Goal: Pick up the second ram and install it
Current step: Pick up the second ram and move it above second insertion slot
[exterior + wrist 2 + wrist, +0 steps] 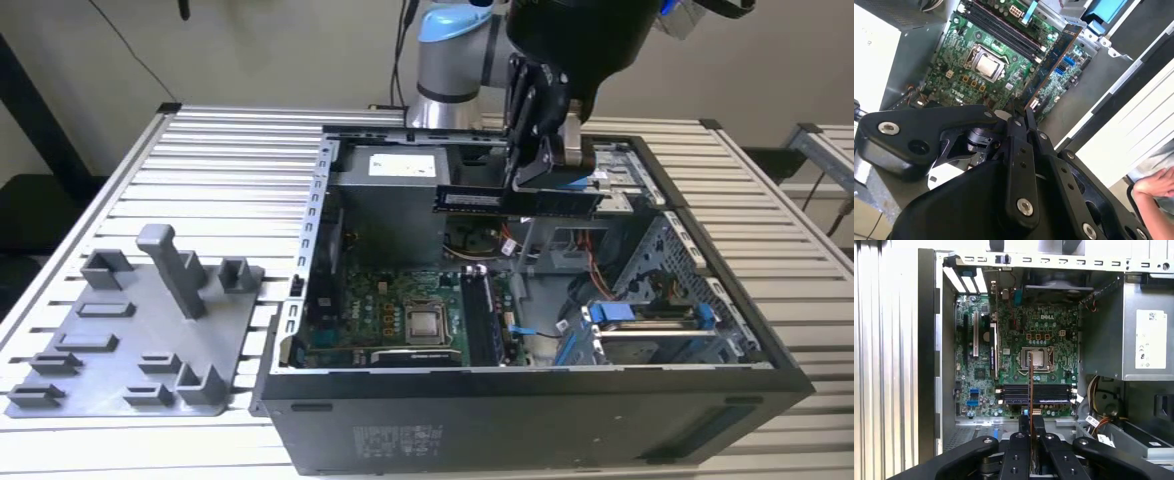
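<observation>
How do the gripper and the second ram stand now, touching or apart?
Touching. In the first wrist view the gripper clamps both faces of the second ram, with no gap; in the exterior view it holds the stick above the computer case.

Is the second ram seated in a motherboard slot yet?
No; in the exterior view the gripper holds the second ram up over the open computer case.
</observation>
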`<state>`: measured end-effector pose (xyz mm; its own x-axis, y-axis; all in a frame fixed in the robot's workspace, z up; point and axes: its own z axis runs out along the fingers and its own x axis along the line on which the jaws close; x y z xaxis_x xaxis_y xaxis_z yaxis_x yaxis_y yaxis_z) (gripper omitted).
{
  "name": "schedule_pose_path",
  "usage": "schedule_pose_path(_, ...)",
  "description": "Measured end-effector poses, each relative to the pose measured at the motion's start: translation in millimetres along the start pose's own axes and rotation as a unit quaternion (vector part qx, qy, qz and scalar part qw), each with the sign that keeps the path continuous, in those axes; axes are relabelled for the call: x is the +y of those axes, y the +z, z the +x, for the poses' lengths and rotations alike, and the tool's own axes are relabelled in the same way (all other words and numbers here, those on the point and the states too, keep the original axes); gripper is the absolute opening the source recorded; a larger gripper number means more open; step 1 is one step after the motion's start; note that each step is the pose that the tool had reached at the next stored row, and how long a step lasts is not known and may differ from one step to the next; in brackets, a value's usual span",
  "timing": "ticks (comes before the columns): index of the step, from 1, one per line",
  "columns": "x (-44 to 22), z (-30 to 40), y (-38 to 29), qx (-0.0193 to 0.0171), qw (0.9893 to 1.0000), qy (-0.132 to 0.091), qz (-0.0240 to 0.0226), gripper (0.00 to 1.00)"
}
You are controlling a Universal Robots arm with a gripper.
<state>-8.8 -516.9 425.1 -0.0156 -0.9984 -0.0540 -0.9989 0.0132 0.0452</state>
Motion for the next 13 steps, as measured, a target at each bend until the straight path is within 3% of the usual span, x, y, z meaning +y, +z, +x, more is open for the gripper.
schedule_pose_path(5,-0.1,-1.5,0.7,-0.0003,1.0000,0.000,0.0000,0.14)
schedule_pose_path(13,-0.1,-10.1,3.4,-0.0020,1.0000,0.000,0.0000,0.14)
